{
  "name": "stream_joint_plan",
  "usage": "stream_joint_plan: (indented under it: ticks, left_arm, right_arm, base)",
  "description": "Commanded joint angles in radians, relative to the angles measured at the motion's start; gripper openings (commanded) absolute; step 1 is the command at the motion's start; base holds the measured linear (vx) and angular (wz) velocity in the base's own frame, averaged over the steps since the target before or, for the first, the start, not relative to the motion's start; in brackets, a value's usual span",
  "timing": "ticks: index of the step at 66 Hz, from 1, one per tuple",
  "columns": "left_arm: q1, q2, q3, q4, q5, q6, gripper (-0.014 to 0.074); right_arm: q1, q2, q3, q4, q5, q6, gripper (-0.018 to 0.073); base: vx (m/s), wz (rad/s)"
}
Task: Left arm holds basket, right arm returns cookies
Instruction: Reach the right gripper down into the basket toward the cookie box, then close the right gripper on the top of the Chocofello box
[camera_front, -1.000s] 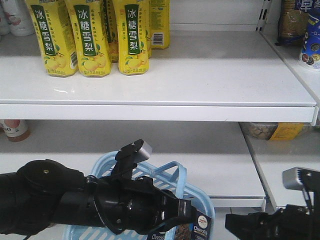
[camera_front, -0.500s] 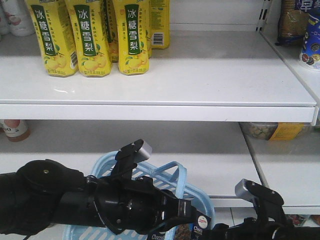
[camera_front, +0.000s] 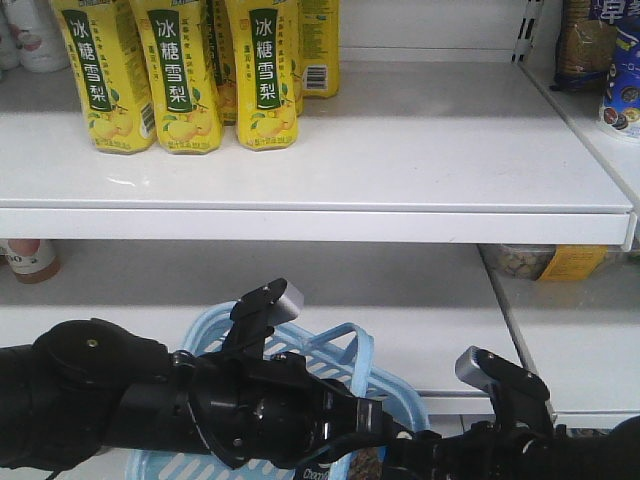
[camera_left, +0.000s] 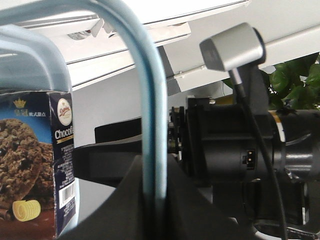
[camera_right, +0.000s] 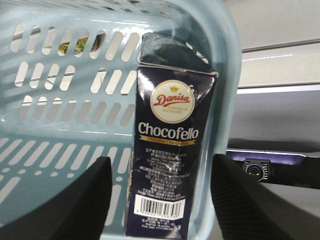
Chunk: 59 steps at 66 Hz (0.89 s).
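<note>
white store shelves (camera_front: 400, 150), yellow drink bottles (camera_front: 180, 75), green plant (camera_left: 295, 82)

cookies (camera_right: 167, 150): fine print way too tiny to read, and the left wrist view crops it at the frame edge
basket (camera_front: 215, 322): lower half buried behind the left arm (camera_front: 100, 400) in the front view
right arm (camera_front: 500, 448): mostly off the bottom edge
right fingers (camera_right: 75, 210): just blurry dark blobs, cut off low

The navy cookies box (camera_right: 167, 155) stands upright in the light blue slotted basket (camera_right: 60, 115), at its 3 o'clock wall. Its top is crumpled.
</note>
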Motion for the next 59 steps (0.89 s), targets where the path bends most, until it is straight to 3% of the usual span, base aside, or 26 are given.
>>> stream_joint_plan:
  ticks: [1,18,59]
  left_arm:
    - [-0.001,-0.045,-0.029,-0.03,-0.005,0.026,-0.0006]
    - [-0.001,-0.045,-0.029,-0.03,-0.005,0.026,-0.0006]
    - [-0.001,-0.045,-0.029,-0.03,-0.005,0.026,-0.0006]
  right_arm:
    - [0.001,0.005,-0.026,0.07,-0.014,-0.072,0.0429]
    - [0.001,0.057,-0.026,0.274,0.017,-0.294,0.0429]
    - [0.001,0.206,-0.026,0.664,0.085,-0.693,0.0425]
  base:
    - [0.0,0.0]
    - [0.0,0.0]
    - [0.0,0.0]
